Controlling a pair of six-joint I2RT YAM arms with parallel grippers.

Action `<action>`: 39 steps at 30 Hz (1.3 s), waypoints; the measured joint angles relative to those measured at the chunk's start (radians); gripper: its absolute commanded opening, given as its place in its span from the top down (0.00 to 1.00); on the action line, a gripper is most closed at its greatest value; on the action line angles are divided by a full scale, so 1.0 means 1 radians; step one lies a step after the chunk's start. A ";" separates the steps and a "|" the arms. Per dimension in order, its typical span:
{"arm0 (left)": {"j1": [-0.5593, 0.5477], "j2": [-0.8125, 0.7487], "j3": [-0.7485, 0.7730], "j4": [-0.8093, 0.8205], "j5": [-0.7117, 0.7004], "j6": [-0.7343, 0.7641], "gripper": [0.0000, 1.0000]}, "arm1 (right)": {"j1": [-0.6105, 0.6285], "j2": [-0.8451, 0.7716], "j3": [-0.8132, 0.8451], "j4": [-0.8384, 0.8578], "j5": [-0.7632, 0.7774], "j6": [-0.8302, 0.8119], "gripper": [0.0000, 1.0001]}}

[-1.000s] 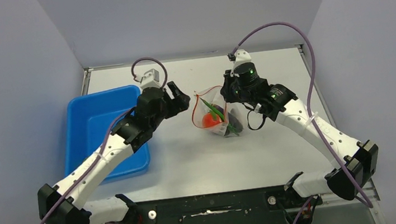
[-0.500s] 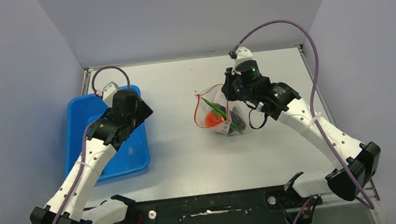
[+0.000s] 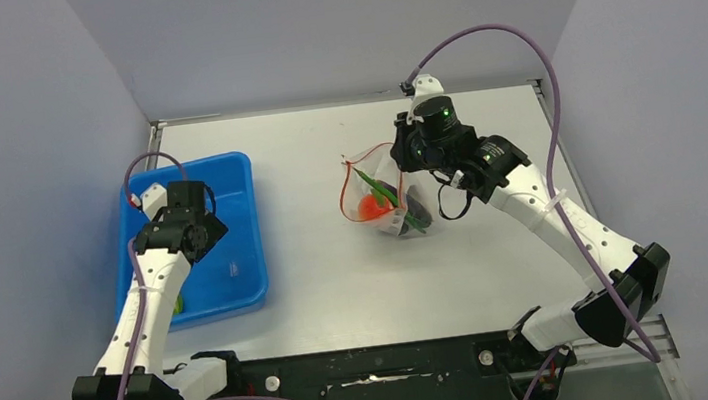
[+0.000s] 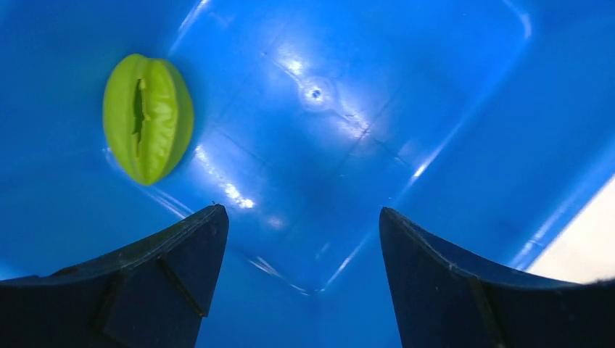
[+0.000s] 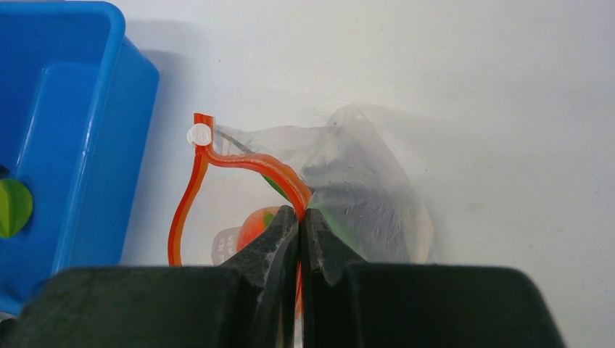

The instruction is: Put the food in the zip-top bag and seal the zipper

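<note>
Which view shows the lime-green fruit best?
The left wrist view: the lime-green fruit shows whole and large. The top view gives only a green speck; the right wrist view cuts it off at the left edge.

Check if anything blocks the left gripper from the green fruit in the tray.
Nothing visible. The open left gripper hangs over the blue tray; only bare tray floor lies between it and the lime-green fruit.

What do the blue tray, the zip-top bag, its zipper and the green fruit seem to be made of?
The blue tray: likely hard moulded plastic, glossy, sharp glints. The zip-top bag: thin clear plastic film, crinkled, see-through. Its zipper: thicker red plastic, bending in a curve. The green fruit: smooth plastic or rubber, unclear which.
</note>
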 measured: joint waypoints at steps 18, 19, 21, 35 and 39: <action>0.066 0.103 -0.030 0.014 -0.224 0.169 0.14 | -0.005 0.020 0.069 -0.052 -0.057 -0.047 1.00; 0.067 0.103 -0.036 0.034 -0.240 0.192 0.14 | -0.007 0.019 0.068 -0.051 -0.059 -0.048 1.00; 0.069 0.104 -0.058 0.067 -0.268 0.240 0.14 | -0.012 0.017 0.060 -0.047 -0.067 -0.050 1.00; 0.164 0.325 0.027 -0.019 -0.289 0.241 0.08 | -0.013 0.008 0.041 -0.048 -0.113 -0.064 1.00; 0.194 0.335 0.036 -0.011 -0.271 0.224 0.08 | -0.013 0.001 0.030 -0.048 -0.115 -0.064 1.00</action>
